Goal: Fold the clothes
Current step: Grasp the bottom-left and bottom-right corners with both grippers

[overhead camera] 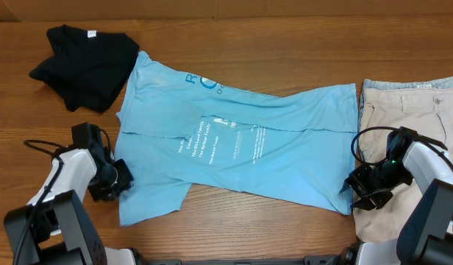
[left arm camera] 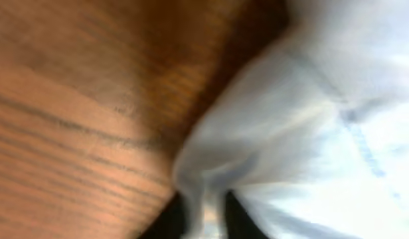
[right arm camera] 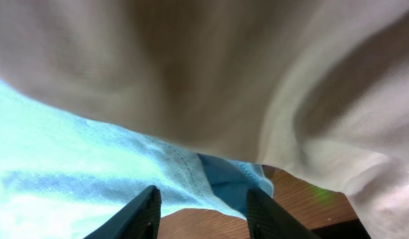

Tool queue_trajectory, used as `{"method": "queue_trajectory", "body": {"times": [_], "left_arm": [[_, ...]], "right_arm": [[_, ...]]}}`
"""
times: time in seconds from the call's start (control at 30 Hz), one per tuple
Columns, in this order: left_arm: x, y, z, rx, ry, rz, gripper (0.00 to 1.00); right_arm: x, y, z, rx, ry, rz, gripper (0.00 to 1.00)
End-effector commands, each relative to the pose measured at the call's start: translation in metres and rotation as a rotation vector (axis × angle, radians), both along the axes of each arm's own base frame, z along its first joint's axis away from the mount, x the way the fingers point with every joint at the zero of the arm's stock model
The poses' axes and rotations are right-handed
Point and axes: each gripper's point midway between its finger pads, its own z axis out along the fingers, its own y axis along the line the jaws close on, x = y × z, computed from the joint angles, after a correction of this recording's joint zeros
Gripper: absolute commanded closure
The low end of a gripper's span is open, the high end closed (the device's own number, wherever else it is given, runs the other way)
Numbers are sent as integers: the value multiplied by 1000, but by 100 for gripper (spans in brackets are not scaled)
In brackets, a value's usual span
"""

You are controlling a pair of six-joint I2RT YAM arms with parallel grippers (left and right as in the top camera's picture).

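The light blue T-shirt (overhead camera: 248, 147) with white lettering lies spread across the middle of the table, partly folded over itself. My left gripper (overhead camera: 118, 180) is at the shirt's lower left edge. In the blurred left wrist view its fingers (left arm camera: 204, 222) are close together with pale blue cloth (left arm camera: 324, 119) pinched between them. My right gripper (overhead camera: 357, 193) is at the shirt's lower right corner. In the right wrist view its fingers (right arm camera: 204, 216) are open, with the shirt's hem corner (right arm camera: 72, 166) just ahead of them. The beige shorts (right arm camera: 257, 79) fill the top of that view.
The black garment (overhead camera: 83, 62) lies crumpled at the back left. The beige shorts (overhead camera: 414, 110) lie at the right edge, beside the shirt's hem and under my right arm. The wooden table (overhead camera: 256, 221) shows bare along the front.
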Motion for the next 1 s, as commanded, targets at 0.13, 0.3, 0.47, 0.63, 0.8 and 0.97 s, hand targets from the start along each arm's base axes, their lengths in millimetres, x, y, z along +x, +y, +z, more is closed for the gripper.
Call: {"method": "queue_trajectory", "body": {"times": [0.13,0.3,0.47,0.63,0.8,0.97], "left_arm": [[1,-6,6,-63,48,-12,96],[23,1,48,-63,40,-21,96],[48,5,83,-68,-25,-20,96],[75,8,112,-66,-117,-25,96],[78,3,115,-97,-134,-27,96],[78,2,115,-96,-134,-32,96]], "right_arm": [[9,-2,7,-10,-40,4,55],[6,1,17,8,-15,0,56],[2,12,26,64,-17,-14,55],[2,11,25,52,-18,-10,60],[-6,17,19,69,-2,0,72],[-11,47,5,172,-41,47,64]]}}
